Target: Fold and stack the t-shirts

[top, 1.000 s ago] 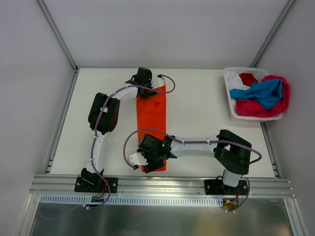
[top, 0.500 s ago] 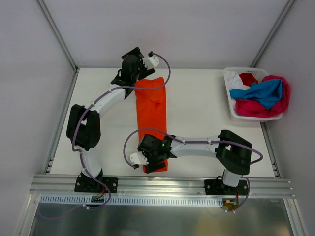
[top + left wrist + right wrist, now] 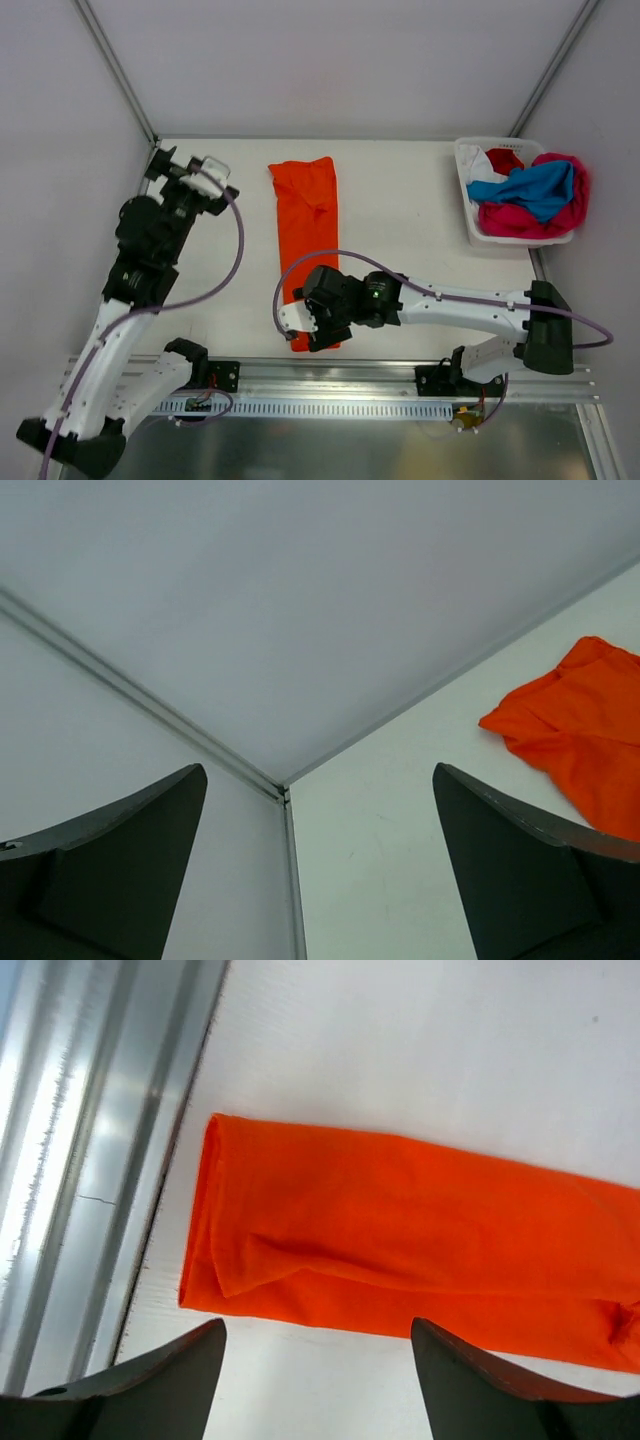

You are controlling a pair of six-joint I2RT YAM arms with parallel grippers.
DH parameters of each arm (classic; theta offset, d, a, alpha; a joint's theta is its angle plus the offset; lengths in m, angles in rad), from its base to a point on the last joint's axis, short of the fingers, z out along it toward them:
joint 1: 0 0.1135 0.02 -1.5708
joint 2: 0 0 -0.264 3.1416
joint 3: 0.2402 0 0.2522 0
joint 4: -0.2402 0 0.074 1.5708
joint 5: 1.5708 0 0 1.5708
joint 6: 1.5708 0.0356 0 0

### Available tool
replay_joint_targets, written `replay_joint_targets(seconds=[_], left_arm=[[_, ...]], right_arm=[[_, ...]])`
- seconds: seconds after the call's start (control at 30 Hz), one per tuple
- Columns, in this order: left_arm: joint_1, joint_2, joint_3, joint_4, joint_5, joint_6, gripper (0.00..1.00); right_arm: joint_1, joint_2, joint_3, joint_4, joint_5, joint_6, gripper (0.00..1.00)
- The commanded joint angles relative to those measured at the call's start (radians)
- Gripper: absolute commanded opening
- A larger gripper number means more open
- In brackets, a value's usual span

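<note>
An orange t-shirt (image 3: 308, 225) lies folded into a long narrow strip running from the far side of the table to its near edge. My right gripper (image 3: 318, 330) hovers over the strip's near end. In the right wrist view that end of the orange t-shirt (image 3: 400, 1225) lies flat just beyond my right gripper (image 3: 315, 1385), whose jaws are open over bare table and hold nothing. My left gripper (image 3: 185, 172) is raised near the far left corner, away from the shirt. It is open and empty (image 3: 320, 880), with the orange t-shirt's far end (image 3: 585, 735) off to its right.
A white basket (image 3: 470, 225) at the far right holds blue (image 3: 535, 188), magenta-pink (image 3: 520, 220), red and white t-shirts in a heap. An aluminium rail (image 3: 330, 375) runs along the table's near edge, close to the strip's end. Wall panels enclose the table.
My left arm has lifted off the shirt's far end and swung left to the far left corner. My right gripper has opened wider over the near end, and its arm has lifted it clear of the shirt.
</note>
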Motion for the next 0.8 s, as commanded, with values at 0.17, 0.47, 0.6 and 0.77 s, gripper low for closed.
replay_joint_targets(seconds=[0.17, 0.47, 0.6, 0.77], left_arm=[[0.025, -0.392, -0.435, -0.100, -0.122, -0.012, 0.99], [0.071, -0.557, -0.552, -0.131, -0.118, -0.138, 0.99], [0.082, -0.540, -0.564, -0.132, -0.119, -0.145, 0.99], [0.097, -0.507, -0.552, -0.132, -0.136, -0.171, 0.99]], right_arm=[[0.203, 0.020, -0.113, -0.013, 0.166, 0.028, 0.78], [0.261, 0.122, -0.193, 0.189, 0.370, -0.017, 0.75], [0.261, 0.127, -0.208, 0.237, 0.389, -0.015, 0.75], [0.261, 0.133, -0.185, 0.223, 0.329, 0.021, 0.75]])
